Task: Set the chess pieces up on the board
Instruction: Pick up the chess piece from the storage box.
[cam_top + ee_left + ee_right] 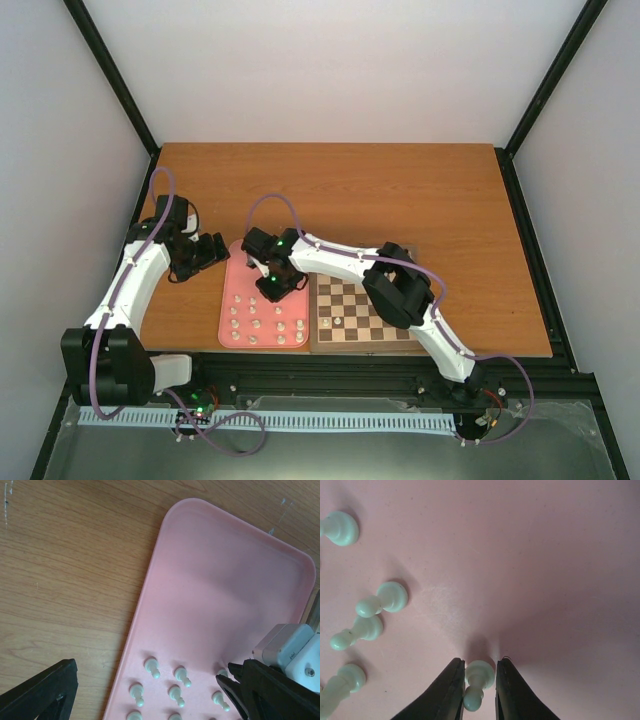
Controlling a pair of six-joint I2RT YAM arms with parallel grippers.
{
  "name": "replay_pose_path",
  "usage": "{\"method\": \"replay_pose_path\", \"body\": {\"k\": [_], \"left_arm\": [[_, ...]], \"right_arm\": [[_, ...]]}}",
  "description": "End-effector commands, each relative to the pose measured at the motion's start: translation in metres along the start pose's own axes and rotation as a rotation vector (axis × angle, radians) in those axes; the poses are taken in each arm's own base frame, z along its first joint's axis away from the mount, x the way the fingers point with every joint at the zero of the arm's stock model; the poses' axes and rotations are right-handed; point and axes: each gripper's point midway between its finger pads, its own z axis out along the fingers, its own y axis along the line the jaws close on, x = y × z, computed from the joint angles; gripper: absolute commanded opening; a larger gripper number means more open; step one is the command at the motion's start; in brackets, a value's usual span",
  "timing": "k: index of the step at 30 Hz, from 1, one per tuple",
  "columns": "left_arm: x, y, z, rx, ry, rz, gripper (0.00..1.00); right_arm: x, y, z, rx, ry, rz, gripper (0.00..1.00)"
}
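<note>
Several small white chess pieces [258, 325] stand in rows on the near half of a pink tray [240, 290]. The board [385, 325], brown and cream checkered, lies right of the tray and carries two white pieces [338, 322]. My right gripper [480, 666] is down on the tray, jaws closed narrowly on either side of a white pawn [480, 676] that stands on the tray floor. From the top it [272, 290] is over the tray's middle. My left gripper [205, 250] hovers wide open and empty left of the tray's far corner.
In the left wrist view, rows of pawns [152, 667] stand on the tray [225, 580], with the right gripper's fingers [235, 682] among them. Other pawns [382, 600] stand left of the held one. Bare wooden table [400, 190] lies beyond.
</note>
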Motion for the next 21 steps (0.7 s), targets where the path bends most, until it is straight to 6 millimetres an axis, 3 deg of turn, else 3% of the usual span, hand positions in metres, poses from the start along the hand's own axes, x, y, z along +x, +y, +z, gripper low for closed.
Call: {"method": "replay_pose_path", "body": {"k": [1, 6, 10, 13, 17, 19, 21], "left_arm": [[-0.007, -0.003, -0.003, 0.011, -0.023, -0.009, 1.00], [-0.007, -0.004, -0.004, 0.013, -0.024, -0.007, 1.00], [-0.007, -0.003, -0.005, 0.011, -0.027, -0.007, 1.00], [-0.007, -0.003, -0.005, 0.009, -0.028, -0.006, 1.00], [-0.008, -0.003, -0.006, 0.010, -0.032, -0.007, 1.00], [-0.007, -0.003, -0.006, 0.012, -0.030, -0.006, 1.00], [-0.008, -0.004, -0.005, 0.016, -0.028, -0.006, 1.00]], "right_arm": [[0.002, 0.001, 0.000, 0.000, 0.010, -0.006, 0.17], [0.002, 0.001, 0.000, 0.001, 0.010, -0.004, 0.07], [-0.004, -0.003, -0.011, 0.031, -0.028, -0.007, 0.04], [-0.012, -0.007, -0.032, 0.052, -0.081, -0.002, 0.04], [-0.018, -0.023, -0.075, 0.097, -0.167, 0.053, 0.03], [-0.012, -0.034, -0.100, 0.112, -0.206, 0.091, 0.04], [0.009, -0.051, -0.110, 0.142, -0.197, 0.130, 0.04]]}}
